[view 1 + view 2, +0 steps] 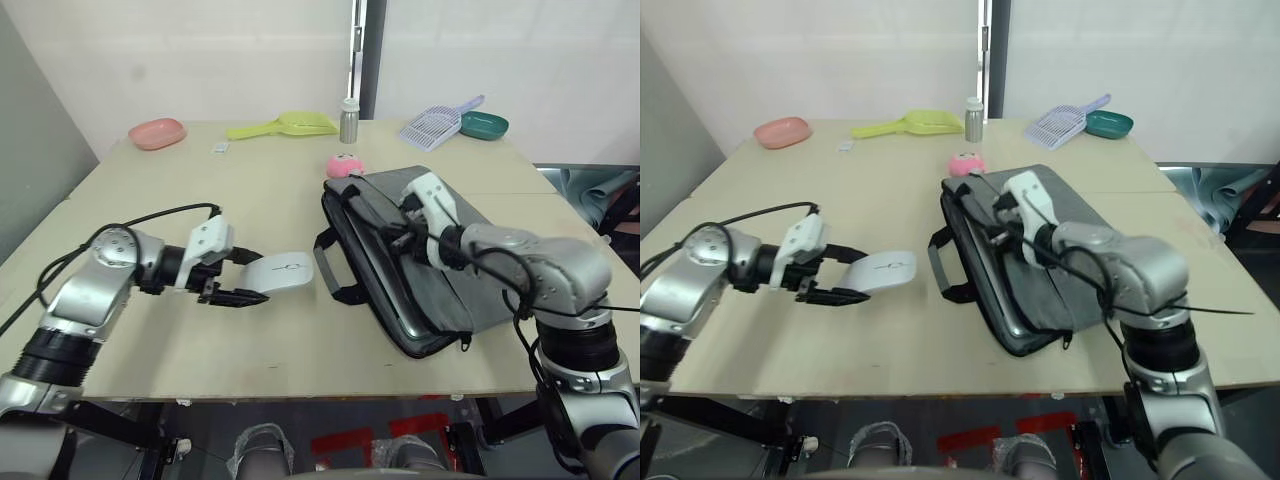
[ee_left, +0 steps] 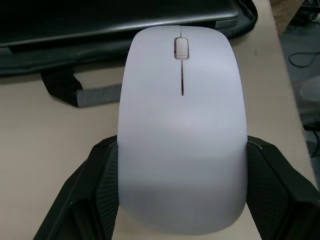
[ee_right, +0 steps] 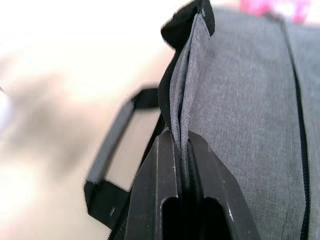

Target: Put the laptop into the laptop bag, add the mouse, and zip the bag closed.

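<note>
**Mouse in left gripper, bag opening on its right**

Head views: I see the left gripper [image 1: 232,283] holding the mouse [image 1: 279,272] above the bench [image 1: 250,190]. The laptop bag [image 1: 445,290] lies to its right, nearer the right arm, its opening edge and handles facing the mouse. The laptop [image 1: 383,275] sits inside.

Left wrist view: both fingers [image 2: 95,195] bracket the mouse, its long axis pointing at the bag.

Right wrist view: the right gripper [image 3: 183,165] is clamped on the bag's upper flap, which I judge holds the opening apart for insertion.
</note>
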You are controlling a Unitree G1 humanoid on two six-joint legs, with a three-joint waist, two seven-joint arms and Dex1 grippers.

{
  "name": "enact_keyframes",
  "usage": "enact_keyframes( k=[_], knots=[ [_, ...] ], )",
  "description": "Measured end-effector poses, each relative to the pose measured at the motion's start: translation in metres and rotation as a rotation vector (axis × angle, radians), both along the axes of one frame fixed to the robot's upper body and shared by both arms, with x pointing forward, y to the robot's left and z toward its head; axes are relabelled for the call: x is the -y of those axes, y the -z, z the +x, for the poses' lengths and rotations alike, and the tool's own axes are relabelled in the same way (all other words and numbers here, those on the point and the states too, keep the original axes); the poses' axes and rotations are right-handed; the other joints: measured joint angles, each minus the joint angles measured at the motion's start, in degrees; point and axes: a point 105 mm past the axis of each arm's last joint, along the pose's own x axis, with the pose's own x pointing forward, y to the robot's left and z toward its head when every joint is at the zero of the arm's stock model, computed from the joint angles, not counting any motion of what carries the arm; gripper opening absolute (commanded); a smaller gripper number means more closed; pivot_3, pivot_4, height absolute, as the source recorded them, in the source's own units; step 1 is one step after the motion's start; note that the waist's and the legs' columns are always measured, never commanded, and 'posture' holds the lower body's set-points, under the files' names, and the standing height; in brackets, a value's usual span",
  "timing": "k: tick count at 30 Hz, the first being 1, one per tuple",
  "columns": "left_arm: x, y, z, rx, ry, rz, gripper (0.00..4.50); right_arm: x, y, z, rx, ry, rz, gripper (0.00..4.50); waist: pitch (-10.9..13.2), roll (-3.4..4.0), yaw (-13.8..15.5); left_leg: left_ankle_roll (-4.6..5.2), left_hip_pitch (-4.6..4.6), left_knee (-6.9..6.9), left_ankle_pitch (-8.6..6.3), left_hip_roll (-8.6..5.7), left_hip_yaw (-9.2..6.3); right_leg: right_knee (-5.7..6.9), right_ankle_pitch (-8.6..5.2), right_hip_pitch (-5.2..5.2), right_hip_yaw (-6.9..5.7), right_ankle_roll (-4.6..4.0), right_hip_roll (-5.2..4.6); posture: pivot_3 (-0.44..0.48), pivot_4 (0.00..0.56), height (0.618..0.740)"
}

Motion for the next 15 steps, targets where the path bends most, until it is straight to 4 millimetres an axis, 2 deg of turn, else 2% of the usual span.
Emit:
enact_keyframes(
  k=[7,10,15],
  knots=[
    [0.033,0.000,0.034,0.015,-0.083,-0.054,2.81,0.013,-0.016,-0.006,-0.004,0.001,0.051,0.02,0.02,0.03,0.53,0.01,-0.11,-0.01,0.02,0.00,-0.03,-0.07,0.00,-0.04,-0.04,0.00,0.00,0.000,0.150,0.740],
    [0.053,-0.003,0.049,0.023,-0.116,-0.069,2.81,0.014,-0.026,-0.006,0.017,-0.002,0.064,0.02,0.03,0.04,0.50,0.01,-0.12,0.02,0.02,-0.02,-0.02,-0.06,0.02,-0.03,-0.01,0.01,-0.01,0.000,0.150,0.740],
    [0.082,0.008,0.054,-0.003,-0.126,-0.060,2.81,0.013,-0.032,-0.007,0.027,-0.007,0.080,0.02,0.04,0.06,0.39,0.02,-0.14,-0.03,0.03,-0.01,-0.03,-0.08,0.02,-0.04,-0.03,0.01,0.00,0.000,0.150,0.740]
  ],
)
